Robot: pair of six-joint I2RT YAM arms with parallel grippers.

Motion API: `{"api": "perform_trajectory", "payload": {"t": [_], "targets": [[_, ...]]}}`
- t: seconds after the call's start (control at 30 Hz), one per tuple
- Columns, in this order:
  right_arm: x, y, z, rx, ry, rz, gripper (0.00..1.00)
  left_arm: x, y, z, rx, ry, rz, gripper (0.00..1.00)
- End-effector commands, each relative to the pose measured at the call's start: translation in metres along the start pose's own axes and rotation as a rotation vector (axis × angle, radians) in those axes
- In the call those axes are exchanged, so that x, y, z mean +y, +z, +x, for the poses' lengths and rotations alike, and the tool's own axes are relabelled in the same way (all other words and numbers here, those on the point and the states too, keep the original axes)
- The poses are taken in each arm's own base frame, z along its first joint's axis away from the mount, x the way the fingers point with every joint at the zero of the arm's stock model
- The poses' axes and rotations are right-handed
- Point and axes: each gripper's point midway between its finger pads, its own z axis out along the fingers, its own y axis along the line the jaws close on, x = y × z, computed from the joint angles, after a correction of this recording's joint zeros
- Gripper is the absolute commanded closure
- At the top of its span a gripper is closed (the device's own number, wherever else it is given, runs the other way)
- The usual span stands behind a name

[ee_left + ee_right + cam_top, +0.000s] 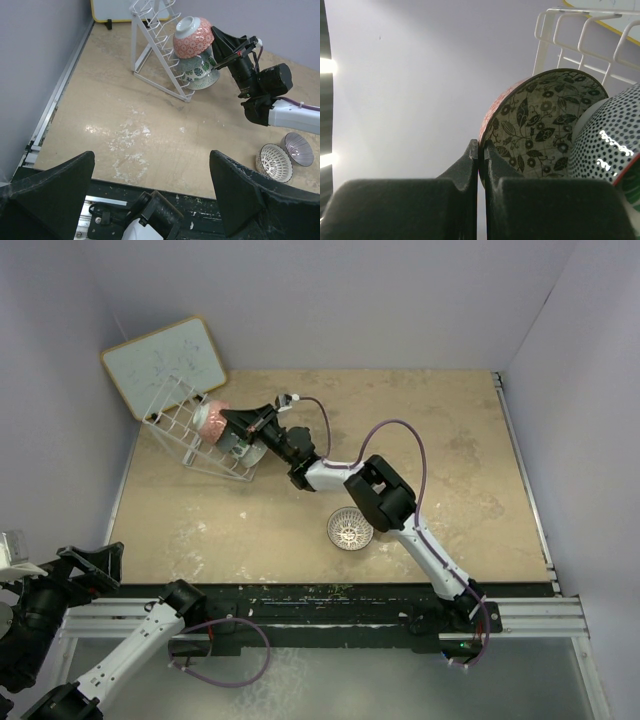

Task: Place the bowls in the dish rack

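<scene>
The white wire dish rack [180,425] stands at the far left, also in the left wrist view [150,40]. My right gripper [481,146] is shut on the rim of a bowl [545,120] with a red-pink outside and a black-white leaf inside, holding it on edge at the rack [580,35]. It shows from above too [212,420]. A green-white bowl [200,72] sits in the rack just below it. A radial white bowl [273,162] and a purple bowl [298,148] rest on the table. My left gripper [152,190] is open and empty at the near left edge.
A wood-framed whiteboard [165,365] leans against the back wall behind the rack. The right arm [380,495] stretches across the middle of the table and hides the purple bowl from above. Walls close in the left, back and right sides.
</scene>
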Motion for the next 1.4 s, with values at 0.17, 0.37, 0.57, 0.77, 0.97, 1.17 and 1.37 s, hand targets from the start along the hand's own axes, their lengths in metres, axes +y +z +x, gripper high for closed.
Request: {"api": "perform_trajectory", "payload": {"t": [0.17,0.37,0.57,0.77,0.97,1.17,1.37], "targets": [[0.034,0.012,-0.003,0.001,0.005,-0.110,0.99,-0.002,0.004,-0.003,0.001,-0.005,-0.006,0.01],[0.027,0.017,-0.002,0.013,-0.006,-0.095,0.96,-0.002,0.004,-0.003,0.003,-0.005,-0.006,0.01],[0.024,0.014,-0.004,-0.006,-0.014,-0.052,0.78,-0.002,0.004,-0.003,0.001,-0.007,-0.006,0.01],[0.024,0.010,-0.005,-0.018,-0.026,-0.002,0.67,-0.003,0.005,-0.002,0.003,-0.009,-0.004,0.01],[0.022,0.009,-0.002,-0.003,-0.025,0.035,0.59,-0.003,0.005,-0.001,0.005,-0.012,-0.001,0.01],[0.018,0.000,-0.005,-0.027,-0.017,0.095,0.57,-0.003,0.006,0.000,0.007,-0.016,-0.001,0.01],[0.021,-0.010,-0.007,-0.047,-0.009,0.131,0.57,-0.004,0.007,0.000,0.006,-0.016,0.000,0.01]]}}
